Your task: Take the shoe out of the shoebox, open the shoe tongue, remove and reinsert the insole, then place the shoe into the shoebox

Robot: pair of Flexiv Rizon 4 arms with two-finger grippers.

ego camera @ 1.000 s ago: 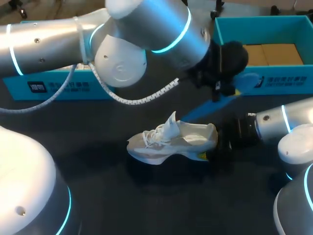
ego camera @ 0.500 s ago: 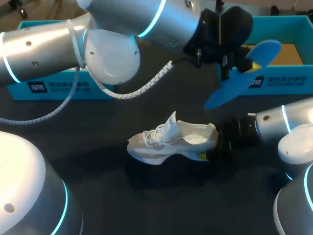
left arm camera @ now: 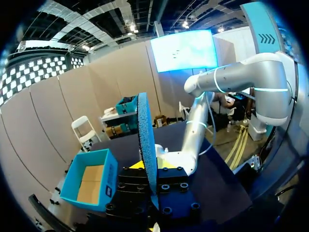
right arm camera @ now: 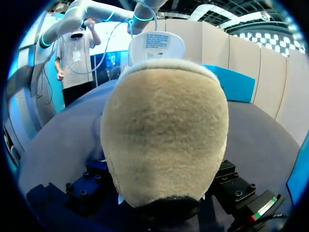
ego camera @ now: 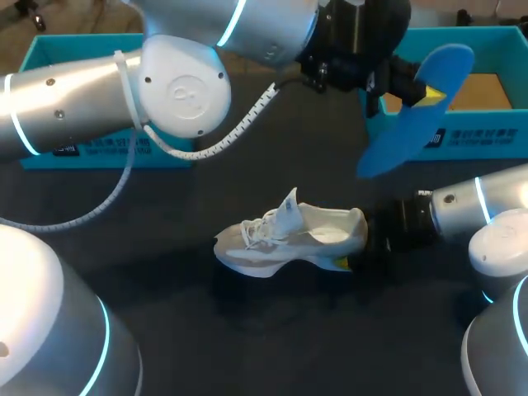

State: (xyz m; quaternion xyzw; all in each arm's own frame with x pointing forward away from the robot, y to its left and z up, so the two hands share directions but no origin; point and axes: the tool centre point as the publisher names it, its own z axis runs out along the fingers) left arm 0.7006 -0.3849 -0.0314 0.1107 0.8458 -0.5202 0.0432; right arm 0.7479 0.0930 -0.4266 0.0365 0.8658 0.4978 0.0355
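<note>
A white shoe sits upright on the dark table, its tongue standing up. My right gripper holds it at the heel; in the right wrist view the beige heel fills the space between the fingers. My left arm reaches across from the left, and its gripper is shut on a blue insole, which hangs tilted in the air in front of the teal shoebox. In the left wrist view the insole stands edge-on between the yellow tips.
The open shoebox shows its brown cardboard floor and stands at the back right. Another open teal box stands at the back left, partly hidden by my left arm. A white cable loops under that arm.
My left gripper has lifted the insole up and to the right, away from the shoe and in front of the shoebox. The shoe and my right arm have stayed put.
</note>
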